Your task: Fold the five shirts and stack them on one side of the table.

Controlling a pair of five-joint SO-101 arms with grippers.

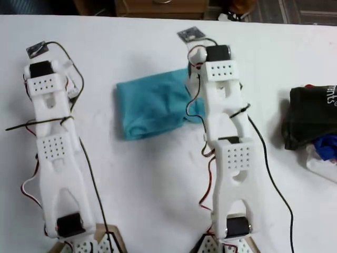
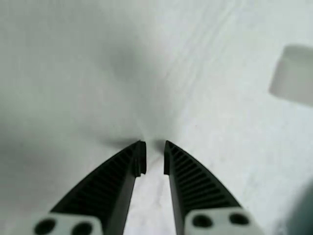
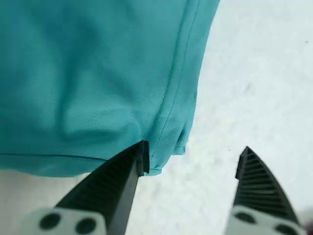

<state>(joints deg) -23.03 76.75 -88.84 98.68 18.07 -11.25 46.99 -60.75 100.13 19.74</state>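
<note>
- While your right gripper (image 3: 193, 159) is gaping empty at the teal shirt (image 3: 88, 73), you are risking a one-layer pinch.
- Your left gripper (image 2: 154, 156) is hovering barely parted, empty.

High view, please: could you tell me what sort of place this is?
Probably an indoor robotics workroom: a left arm and right arm sit at a white table, a teal shirt lies on it, and a wooden cabinet stands behind.

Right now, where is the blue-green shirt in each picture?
High view: the teal shirt lies mid-table between the arms, one edge under the right arm.
Left wrist view: bare white table below the left gripper.
Right wrist view: the shirt's hemmed corner, one finger of the open right gripper at its edge.
Shared landmark: the white table.
</note>
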